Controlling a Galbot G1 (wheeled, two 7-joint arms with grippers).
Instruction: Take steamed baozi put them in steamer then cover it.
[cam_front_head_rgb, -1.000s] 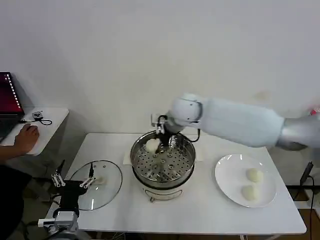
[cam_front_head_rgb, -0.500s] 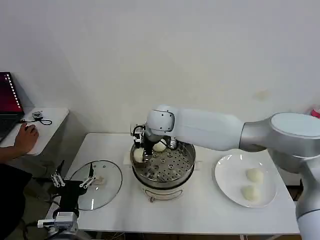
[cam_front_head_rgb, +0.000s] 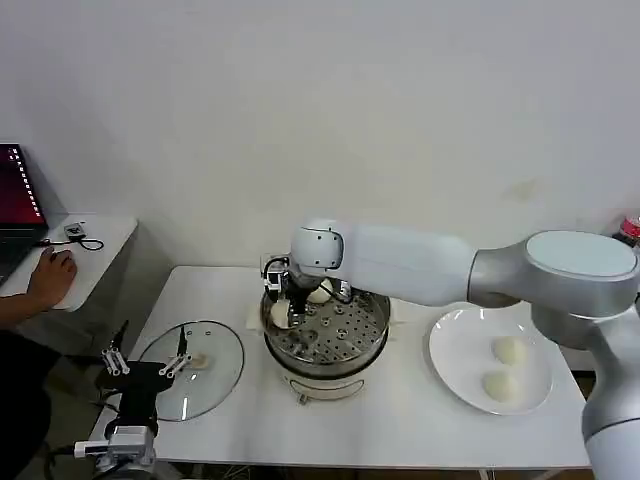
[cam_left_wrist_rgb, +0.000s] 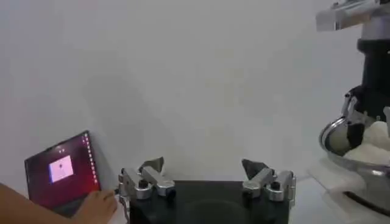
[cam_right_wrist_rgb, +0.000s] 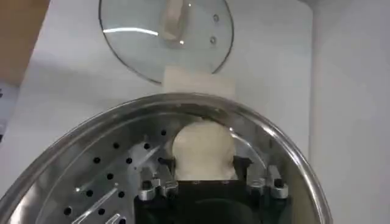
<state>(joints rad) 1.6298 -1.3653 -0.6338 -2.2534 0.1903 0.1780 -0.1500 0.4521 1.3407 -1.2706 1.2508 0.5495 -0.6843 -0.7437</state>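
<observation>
The steamer (cam_front_head_rgb: 372, 346) stands mid-table. My right gripper (cam_front_head_rgb: 287, 304) is down inside its left side, opening around a white baozi (cam_front_head_rgb: 278, 314). In the right wrist view that baozi (cam_right_wrist_rgb: 203, 148) sits between my fingers (cam_right_wrist_rgb: 166, 165) over the perforated floor (cam_right_wrist_rgb: 103, 173). A second baozi (cam_front_head_rgb: 319, 294) lies at the back of the basket. Two more baozi (cam_front_head_rgb: 510, 350) (cam_front_head_rgb: 497, 385) rest on the white plate (cam_front_head_rgb: 455, 350). The glass cover (cam_front_head_rgb: 205, 380) lies flat on the table's left, and my left gripper (cam_front_head_rgb: 146, 364) hovers open at its near edge.
A side table (cam_front_head_rgb: 100, 245) at the far left holds a laptop (cam_left_wrist_rgb: 61, 173), with a person's hand (cam_front_head_rgb: 52, 272) on it. From the left wrist I see the steamer (cam_left_wrist_rgb: 359, 167) and the right arm (cam_left_wrist_rgb: 373, 79). Bare tabletop lies in front of the steamer.
My right arm swung left across the steamer with the baozi and lowered it into the basket's left side. The left arm has stayed still.
</observation>
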